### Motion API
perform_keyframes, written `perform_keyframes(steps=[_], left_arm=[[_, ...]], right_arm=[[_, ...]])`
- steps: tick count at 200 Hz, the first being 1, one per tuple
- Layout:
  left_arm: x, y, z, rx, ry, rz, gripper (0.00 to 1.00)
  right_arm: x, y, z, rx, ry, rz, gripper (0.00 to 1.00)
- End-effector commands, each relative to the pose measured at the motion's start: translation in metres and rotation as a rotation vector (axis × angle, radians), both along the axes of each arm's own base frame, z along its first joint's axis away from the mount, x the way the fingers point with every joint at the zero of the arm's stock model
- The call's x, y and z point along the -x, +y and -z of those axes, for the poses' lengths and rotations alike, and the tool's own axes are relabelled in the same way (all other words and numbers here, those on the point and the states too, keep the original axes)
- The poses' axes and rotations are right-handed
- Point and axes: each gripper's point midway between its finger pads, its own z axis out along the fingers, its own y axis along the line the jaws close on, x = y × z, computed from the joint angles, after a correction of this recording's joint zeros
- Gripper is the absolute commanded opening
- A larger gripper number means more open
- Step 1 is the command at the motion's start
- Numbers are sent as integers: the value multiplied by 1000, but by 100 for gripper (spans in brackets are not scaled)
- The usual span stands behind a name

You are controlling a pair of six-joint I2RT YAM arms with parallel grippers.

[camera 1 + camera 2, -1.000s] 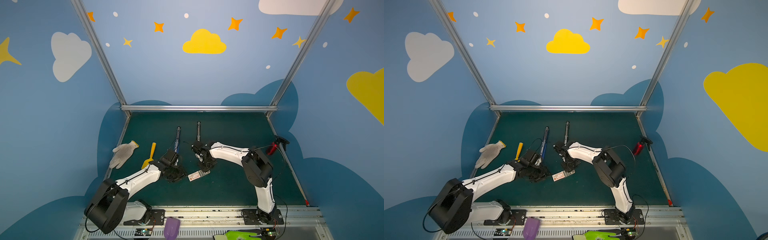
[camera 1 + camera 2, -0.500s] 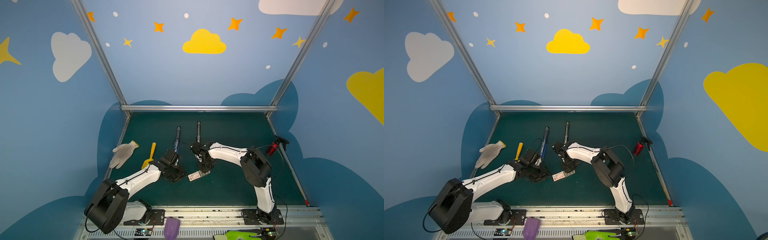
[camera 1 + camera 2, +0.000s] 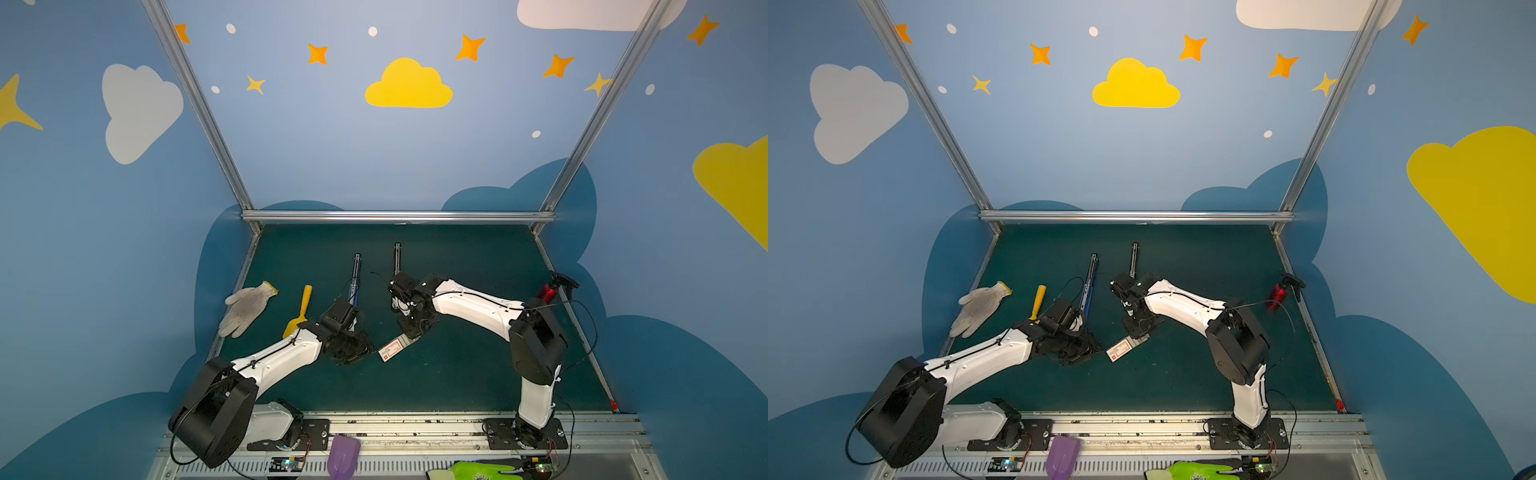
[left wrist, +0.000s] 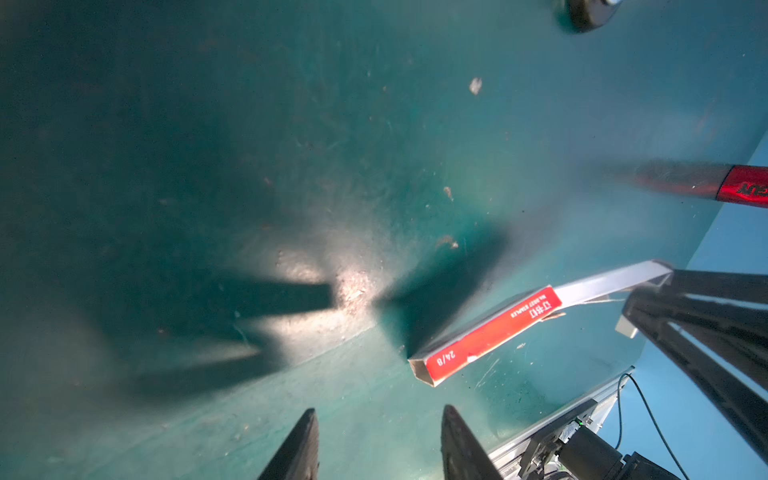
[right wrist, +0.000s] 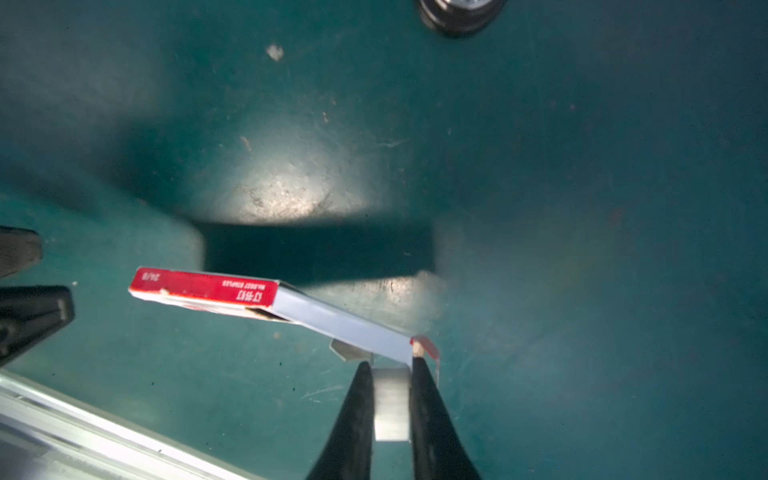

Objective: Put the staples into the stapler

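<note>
The staple box (image 3: 392, 349) lies between both grippers in both top views. Its red sleeve (image 5: 208, 289) is slid partly off its grey tray (image 5: 345, 322), and its shadow falls apart from it on the mat. My right gripper (image 5: 390, 368) is at the tray's open end, shut on a silvery strip of staples (image 5: 390, 405) that stands between its fingers. My left gripper (image 4: 380, 415) is open and empty, a little short of the sleeve's end (image 4: 440, 365). Two separate rod-like things lie side by side behind the grippers, one blue-silver and one dark.
A white glove (image 3: 247, 307) and a yellow scoop (image 3: 301, 311) lie at the left. A red spray bottle (image 3: 548, 291) stands by the right wall. A purple scoop (image 3: 343, 457) and a green glove (image 3: 478, 471) rest on the front rail.
The right gripper's jaws have drawn a little closer together at the tray's end. The left arm stays where it was, but the box has turned a little.
</note>
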Motion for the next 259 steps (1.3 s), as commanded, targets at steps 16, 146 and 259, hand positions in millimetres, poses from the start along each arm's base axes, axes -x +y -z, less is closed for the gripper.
perform_keyframes(steps=[16,146,259], left_arm=[[-11,-5,-10,-1,-32,13,48],[-9,-5,-5,-1,-20,15,47],[-4,-1,-3,-3,-17,4,47]], right_arm=[[13,0,9,-12,97,-20,18],[14,-8,32,55,107,-7,22],[9,-6,51,79,109,26,19]])
